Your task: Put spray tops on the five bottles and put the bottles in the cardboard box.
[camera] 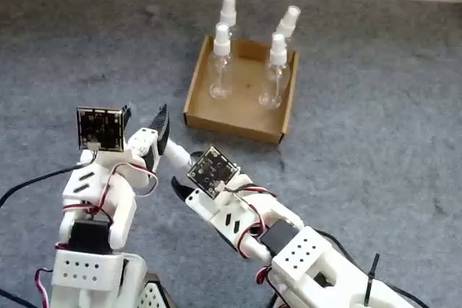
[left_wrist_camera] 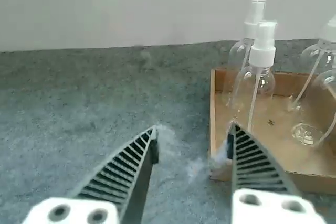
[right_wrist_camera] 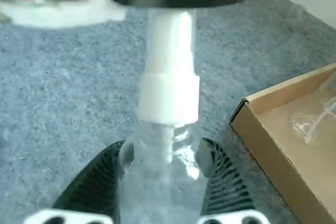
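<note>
Bottling line, fifth unit: the right pincer [right_wrist_camera: 163, 169] clamps the body of a clear bottle [right_wrist_camera: 157, 203]. Its white spray top [right_wrist_camera: 169, 98] is fitted and points toward the left arm, over the grey surface [camera: 375, 178] near the cardboard box [camera: 234, 129]. The left pincer [left_wrist_camera: 192, 135] hangs partly open, gripping nothing, close to the box's near corner. We see two capped bottles [camera: 220, 70] standing inside the box. Two further bottles [camera: 229, 12] stand at its far side, and they are inside too.
</note>
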Available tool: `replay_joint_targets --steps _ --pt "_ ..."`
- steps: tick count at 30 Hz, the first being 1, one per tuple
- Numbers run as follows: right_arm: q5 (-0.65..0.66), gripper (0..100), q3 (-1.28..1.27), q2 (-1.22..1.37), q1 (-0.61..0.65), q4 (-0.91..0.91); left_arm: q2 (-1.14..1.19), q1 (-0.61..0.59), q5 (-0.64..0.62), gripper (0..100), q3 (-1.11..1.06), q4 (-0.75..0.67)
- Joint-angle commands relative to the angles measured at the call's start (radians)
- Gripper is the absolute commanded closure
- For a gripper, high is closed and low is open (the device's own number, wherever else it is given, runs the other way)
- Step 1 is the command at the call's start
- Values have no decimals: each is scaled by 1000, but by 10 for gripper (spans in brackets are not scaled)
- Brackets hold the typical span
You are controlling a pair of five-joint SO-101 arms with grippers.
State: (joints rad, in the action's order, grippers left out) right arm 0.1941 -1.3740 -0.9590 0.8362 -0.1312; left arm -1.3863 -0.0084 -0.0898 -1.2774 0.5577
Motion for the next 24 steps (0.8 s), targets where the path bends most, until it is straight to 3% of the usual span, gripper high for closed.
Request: replay_joint_targets --steps 1,12,24 --pt "-5 995 10 -30 4 27 12 -7 9 812 51 -17" --pt "-5 995 10 -30 4 27 -147 203 11 812 65 192" --pt "-5 995 13 -30 -10 27 -209 -38 12 812 251 385"
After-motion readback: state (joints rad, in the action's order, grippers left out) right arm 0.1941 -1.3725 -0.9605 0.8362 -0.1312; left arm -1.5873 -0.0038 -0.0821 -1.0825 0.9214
